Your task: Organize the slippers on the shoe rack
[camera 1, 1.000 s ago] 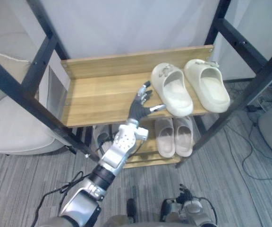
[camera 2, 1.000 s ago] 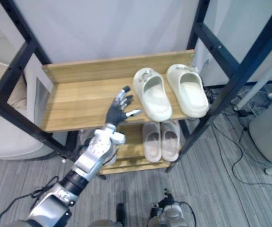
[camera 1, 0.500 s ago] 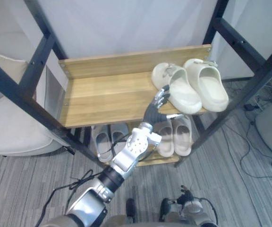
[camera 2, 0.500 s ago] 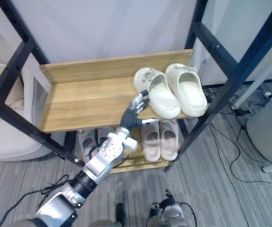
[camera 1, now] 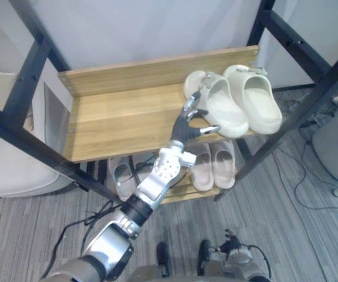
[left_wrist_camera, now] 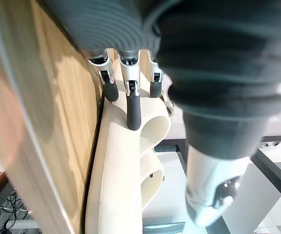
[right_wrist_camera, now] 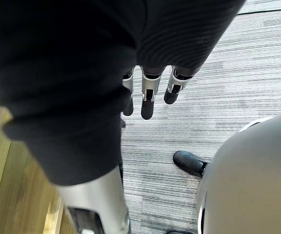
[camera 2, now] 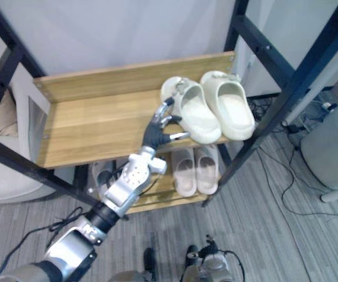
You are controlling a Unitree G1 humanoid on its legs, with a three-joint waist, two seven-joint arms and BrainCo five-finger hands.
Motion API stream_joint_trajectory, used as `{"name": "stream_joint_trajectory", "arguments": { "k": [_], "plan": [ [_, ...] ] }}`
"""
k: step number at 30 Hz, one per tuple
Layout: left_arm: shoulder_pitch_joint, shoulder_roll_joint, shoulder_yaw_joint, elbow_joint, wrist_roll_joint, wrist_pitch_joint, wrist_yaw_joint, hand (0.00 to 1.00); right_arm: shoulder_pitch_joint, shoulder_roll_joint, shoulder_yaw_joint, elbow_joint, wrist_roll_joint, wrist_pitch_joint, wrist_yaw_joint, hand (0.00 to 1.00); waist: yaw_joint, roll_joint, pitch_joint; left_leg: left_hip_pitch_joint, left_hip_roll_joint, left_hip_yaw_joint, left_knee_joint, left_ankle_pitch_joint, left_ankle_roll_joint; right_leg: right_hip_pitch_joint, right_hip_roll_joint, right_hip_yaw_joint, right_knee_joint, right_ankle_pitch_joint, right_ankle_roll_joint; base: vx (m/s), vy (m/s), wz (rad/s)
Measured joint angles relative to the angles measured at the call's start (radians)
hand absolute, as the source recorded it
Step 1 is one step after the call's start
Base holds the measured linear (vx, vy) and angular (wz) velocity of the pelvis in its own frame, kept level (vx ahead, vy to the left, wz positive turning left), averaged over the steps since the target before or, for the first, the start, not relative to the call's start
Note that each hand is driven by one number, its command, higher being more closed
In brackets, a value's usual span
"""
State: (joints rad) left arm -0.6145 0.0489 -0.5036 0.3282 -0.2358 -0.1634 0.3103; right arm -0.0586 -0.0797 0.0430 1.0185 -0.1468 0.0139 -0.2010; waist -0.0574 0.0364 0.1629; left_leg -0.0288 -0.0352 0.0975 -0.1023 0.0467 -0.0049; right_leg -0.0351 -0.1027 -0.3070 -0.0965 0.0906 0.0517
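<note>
On wooden shelf [camera 1: 122, 117], left robot hand [camera 1: 188, 126] touches nearer cream slipper [camera 1: 219, 108].

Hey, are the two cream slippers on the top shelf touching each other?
Touching. The left eye view shows the angled left slipper lying against the side of the right slipper, with no gap between them.

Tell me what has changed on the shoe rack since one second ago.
The left cream slipper turned: its heel swung right, so it lies askew against the right cream slipper. The left robot hand moved right along the top shelf; its open fingers now touch that slipper's left side. The right cream slipper, the grey slippers below and the right robot hand, low over the floor, stayed put.
</note>
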Motion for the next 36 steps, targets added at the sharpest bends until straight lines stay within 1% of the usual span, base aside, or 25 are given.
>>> {"name": "stream_joint_trajectory", "arguments": {
  "k": [10, 12, 16, 18, 20, 22, 25, 26, 27, 28, 30, 32, 34, 35, 36],
  "plan": [
    [0.000, 0.009, 0.016, 0.008, 0.000, 0.006, -0.011, 0.00, -0.008, 0.001, 0.001, -0.001, 0.000, -0.006, 0.001, 0.00, -0.003, 0.000, 0.000, 0.006, 0.000, -0.009, 0.000, 0.006, 0.009, 0.006, -0.001, -0.011, 0.000, 0.003, -0.001, 0.00, 0.000, 0.00],
    [0.000, 0.012, 0.021, 0.008, -0.001, 0.019, -0.013, 0.00, -0.008, 0.002, 0.002, -0.001, 0.000, -0.005, 0.002, 0.00, -0.005, -0.001, 0.000, 0.014, -0.001, -0.021, 0.000, 0.006, 0.009, 0.016, 0.000, -0.018, 0.000, 0.003, -0.001, 0.02, 0.008, 0.09],
    [0.000, 0.016, 0.036, 0.002, -0.002, 0.030, -0.032, 0.00, -0.016, 0.002, 0.009, -0.001, 0.000, -0.005, 0.003, 0.00, -0.006, -0.001, 0.000, 0.016, -0.001, -0.028, 0.000, 0.007, 0.010, 0.023, -0.001, -0.030, 0.000, 0.002, 0.000, 0.01, 0.012, 0.07],
    [0.002, 0.026, 0.039, -0.007, -0.002, 0.045, -0.035, 0.00, -0.017, 0.004, 0.010, -0.001, -0.001, -0.005, 0.005, 0.00, -0.004, -0.001, 0.000, 0.016, -0.001, -0.036, 0.000, 0.008, 0.012, 0.028, -0.001, -0.041, 0.000, 0.002, 0.000, 0.01, 0.012, 0.12],
    [0.031, 0.042, 0.049, -0.058, -0.003, 0.061, -0.038, 0.00, -0.019, 0.007, 0.021, -0.001, -0.001, -0.004, 0.007, 0.00, -0.004, -0.002, 0.001, 0.019, -0.001, -0.051, 0.000, 0.009, 0.013, 0.036, -0.001, -0.051, 0.000, 0.001, 0.001, 0.02, 0.011, 0.15],
    [0.061, 0.059, 0.062, -0.113, -0.005, 0.062, -0.039, 0.00, -0.020, 0.010, 0.026, -0.001, -0.001, -0.004, 0.008, 0.00, 0.000, -0.002, 0.001, 0.026, -0.001, -0.059, 0.000, 0.009, 0.013, 0.046, -0.002, -0.061, 0.000, 0.000, 0.001, 0.02, 0.006, 0.17],
    [0.080, 0.085, 0.085, -0.243, -0.036, 0.060, -0.047, 0.00, -0.013, 0.012, 0.049, -0.001, -0.001, -0.002, 0.018, 0.00, 0.021, -0.002, -0.003, 0.028, -0.002, -0.087, 0.000, 0.013, 0.011, 0.065, -0.008, -0.084, 0.002, -0.006, 0.001, 0.01, 0.018, 0.31],
    [0.080, 0.086, 0.087, -0.273, -0.043, 0.060, -0.054, 0.00, -0.010, 0.012, 0.052, -0.001, -0.001, 0.000, 0.024, 0.00, 0.031, -0.002, -0.003, 0.030, -0.004, -0.100, 0.000, 0.015, 0.010, 0.072, -0.009, -0.097, 0.003, -0.008, 0.001, 0.00, 0.003, 0.28],
    [0.080, 0.086, 0.087, -0.286, -0.044, 0.059, -0.056, 0.00, -0.007, 0.013, 0.052, -0.001, -0.001, 0.001, 0.025, 0.00, 0.034, -0.002, -0.005, 0.029, -0.005, -0.107, 0.000, 0.016, 0.011, 0.074, -0.009, -0.101, 0.003, -0.009, 0.002, 0.00, 0.006, 0.40],
    [0.080, 0.085, 0.081, -0.340, -0.066, 0.057, -0.061, 0.00, -0.003, 0.016, 0.060, -0.001, -0.001, 0.004, 0.026, 0.00, 0.047, -0.002, -0.006, 0.029, -0.007, -0.126, 0.000, 0.022, 0.011, 0.085, -0.011, -0.120, 0.006, -0.013, 0.004, 0.01, 0.007, 0.38],
    [0.080, 0.086, 0.068, -0.384, -0.091, 0.047, -0.078, 0.00, 0.002, 0.019, 0.072, 0.000, -0.001, 0.006, 0.027, 0.00, 0.058, -0.002, -0.009, 0.031, -0.010, -0.146, 0.001, 0.026, 0.010, 0.097, -0.014, -0.143, 0.007, -0.017, 0.005, 0.00, 0.009, 0.42],
    [0.083, 0.087, 0.037, -0.425, -0.116, 0.041, -0.086, 0.00, 0.007, 0.021, 0.084, 0.000, -0.002, 0.007, 0.030, 0.00, 0.065, -0.002, -0.017, 0.032, -0.014, -0.170, 0.001, 0.028, 0.007, 0.108, -0.017, -0.165, 0.007, -0.022, 0.005, 0.01, 0.007, 0.36],
    [0.114, 0.093, -0.015, -0.479, -0.125, 0.039, -0.125, 0.00, 0.015, 0.030, 0.089, 0.004, -0.003, 0.007, 0.032, 0.00, 0.076, -0.001, -0.044, 0.039, -0.019, -0.191, 0.002, 0.031, 0.011, 0.126, -0.019, -0.187, 0.007, -0.029, 0.007, 0.03, 0.004, 0.30],
    [0.125, 0.094, -0.032, -0.491, -0.139, 0.039, -0.139, 0.00, 0.016, 0.033, 0.090, 0.008, -0.004, 0.007, 0.032, 0.00, 0.080, -0.001, -0.046, 0.048, -0.020, -0.195, 0.003, 0.031, 0.011, 0.137, -0.020, -0.194, 0.007, -0.032, 0.009, 0.03, -0.001, 0.27],
    [0.150, 0.093, -0.069, -0.511, -0.161, 0.039, -0.162, 0.00, 0.019, 0.034, 0.103, 0.025, -0.006, 0.009, 0.033, 0.00, 0.087, 0.000, -0.065, 0.053, -0.023, -0.204, 0.006, 0.031, 0.011, 0.148, -0.022, -0.204, 0.007, -0.037, 0.012, 0.03, 0.000, 0.22]
  ]
}}
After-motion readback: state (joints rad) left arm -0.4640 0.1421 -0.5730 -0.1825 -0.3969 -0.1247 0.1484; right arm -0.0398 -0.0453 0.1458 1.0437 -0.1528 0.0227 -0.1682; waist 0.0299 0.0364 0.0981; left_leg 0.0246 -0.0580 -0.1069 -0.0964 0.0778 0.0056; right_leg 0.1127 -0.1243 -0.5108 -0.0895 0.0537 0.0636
